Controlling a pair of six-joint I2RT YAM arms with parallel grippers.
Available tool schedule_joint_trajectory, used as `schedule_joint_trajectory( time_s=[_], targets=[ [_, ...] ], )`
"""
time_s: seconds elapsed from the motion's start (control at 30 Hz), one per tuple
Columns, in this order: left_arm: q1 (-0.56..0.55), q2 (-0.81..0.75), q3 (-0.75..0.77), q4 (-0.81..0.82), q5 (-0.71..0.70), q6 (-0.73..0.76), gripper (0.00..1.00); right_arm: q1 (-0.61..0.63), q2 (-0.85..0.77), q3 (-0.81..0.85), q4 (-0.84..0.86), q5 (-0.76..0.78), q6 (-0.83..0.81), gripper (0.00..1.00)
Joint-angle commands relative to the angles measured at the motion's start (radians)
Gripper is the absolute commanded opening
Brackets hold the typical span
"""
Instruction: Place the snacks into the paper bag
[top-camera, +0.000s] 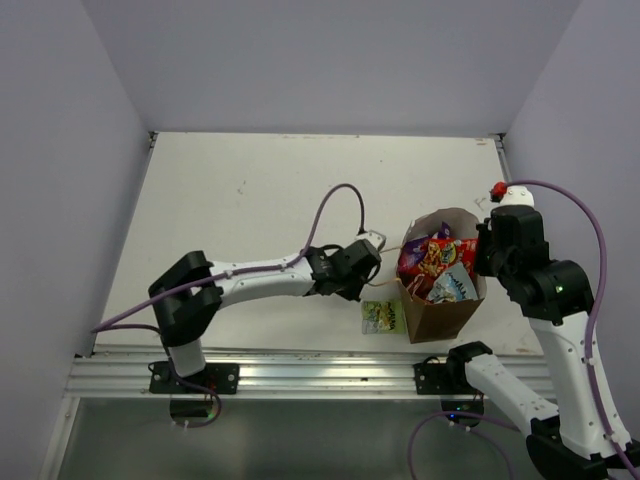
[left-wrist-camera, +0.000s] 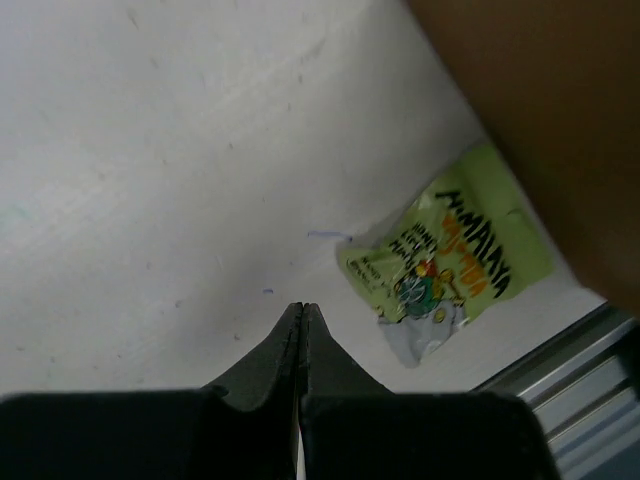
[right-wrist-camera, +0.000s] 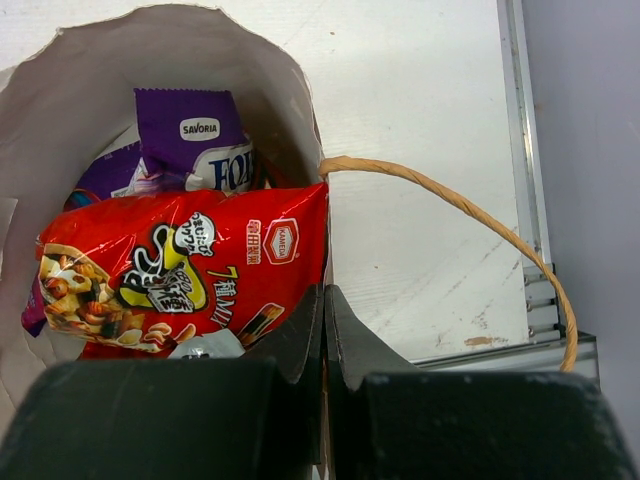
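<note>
Your left gripper (left-wrist-camera: 302, 310) has its fingers pressed together with nothing between them, over bare table (left-wrist-camera: 150, 150); the green packet (left-wrist-camera: 445, 262) lies flat on the table ahead of those fingertips and off to their right, apart from them; further right again rises the brown wall of the paper bag (left-wrist-camera: 560, 120), with the packet just beside its foot. Your right gripper (right-wrist-camera: 322, 292) is closed as well, its tips meeting on the bag's rim, which runs straight down into them; left of those tips, inside the bag, the red-orange printed packet (right-wrist-camera: 180, 270) lies nearest, just beside the left finger; the purple packet (right-wrist-camera: 190, 135) stands behind it; the tan loop handle (right-wrist-camera: 450, 205) arcs away to the right of the tips. From above you can also see a pale blue-white packet (top-camera: 455, 285) in the bag.
</note>
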Motion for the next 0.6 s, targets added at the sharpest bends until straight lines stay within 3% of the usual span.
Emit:
schedule_joint_trajectory(
  time_s=[0.0, 0.13, 0.2, 0.23, 0.33, 0.43, 0.57],
  targets=[
    [-0.032, -0.016, -0.039, 0.066, 0.101, 0.022, 0.00, 0.002, -0.010, 0.004, 0.023, -0.012, -0.009, 0.00],
    [-0.053, -0.004, -0.039, 0.140, 0.149, 0.053, 0.00, 0.004, -0.010, 0.000, 0.020, -0.015, -0.004, 0.00],
    [-0.058, 0.011, -0.043, 0.169, 0.198, 0.053, 0.13, 0.004, -0.010, 0.001, 0.018, -0.014, -0.004, 0.00],
    [-0.059, 0.013, -0.049, 0.178, 0.210, 0.053, 0.28, 0.002, -0.010, 0.000, 0.018, -0.012, -0.003, 0.00],
    [-0.072, 0.001, -0.080, 0.232, 0.250, 0.058, 0.53, 0.004, -0.010, 0.002, 0.017, -0.012, -0.003, 0.00],
    [-0.076, 0.017, -0.086, 0.241, 0.267, 0.061, 0.68, 0.002, -0.007, 0.002, 0.018, -0.014, -0.003, 0.00],
    [-0.078, 0.054, -0.106, 0.263, 0.298, 0.070, 0.73, 0.002, -0.005, -0.003, 0.020, -0.017, -0.001, 0.00]
  ],
)
